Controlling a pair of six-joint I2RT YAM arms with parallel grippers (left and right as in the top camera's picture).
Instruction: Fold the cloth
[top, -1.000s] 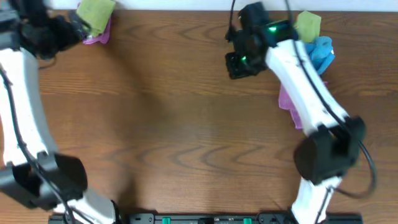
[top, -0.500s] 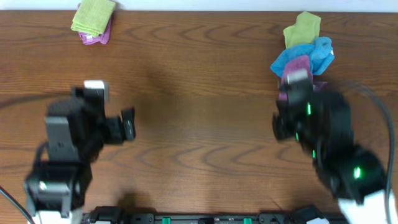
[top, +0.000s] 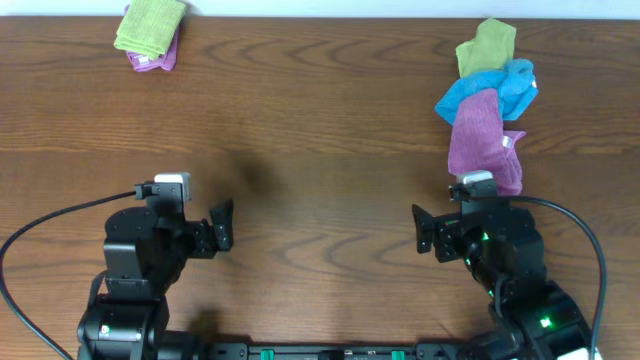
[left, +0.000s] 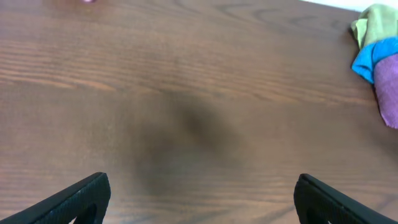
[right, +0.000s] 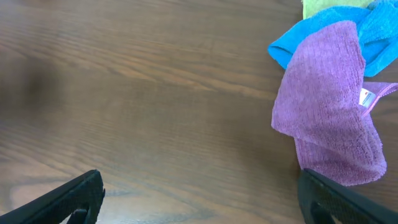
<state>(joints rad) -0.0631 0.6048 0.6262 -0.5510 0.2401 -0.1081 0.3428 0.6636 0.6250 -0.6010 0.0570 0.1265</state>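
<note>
An unfolded purple cloth (top: 481, 136) lies crumpled at the right of the table, overlapping a blue cloth (top: 498, 87) and a green cloth (top: 488, 44) behind it. The right wrist view shows the purple cloth (right: 328, 118) with a white tag, just ahead of the right-hand finger (right: 339, 200). My right gripper (top: 424, 231) (right: 202, 202) is open and empty, near the front edge, just in front of the purple cloth. My left gripper (top: 221, 224) (left: 202, 202) is open and empty over bare wood at the front left. The pile (left: 380, 50) shows far right in the left wrist view.
A folded green cloth (top: 151, 24) rests on a folded purple one (top: 158, 58) at the far left corner. The brown wooden table (top: 320, 130) spans the view. Black cables loop beside both arm bases at the front.
Both arms have drawn back from the far cloth piles to the front edge. The right gripper has opened, and the purple cloth now lies stretched out in front of the blue one.
</note>
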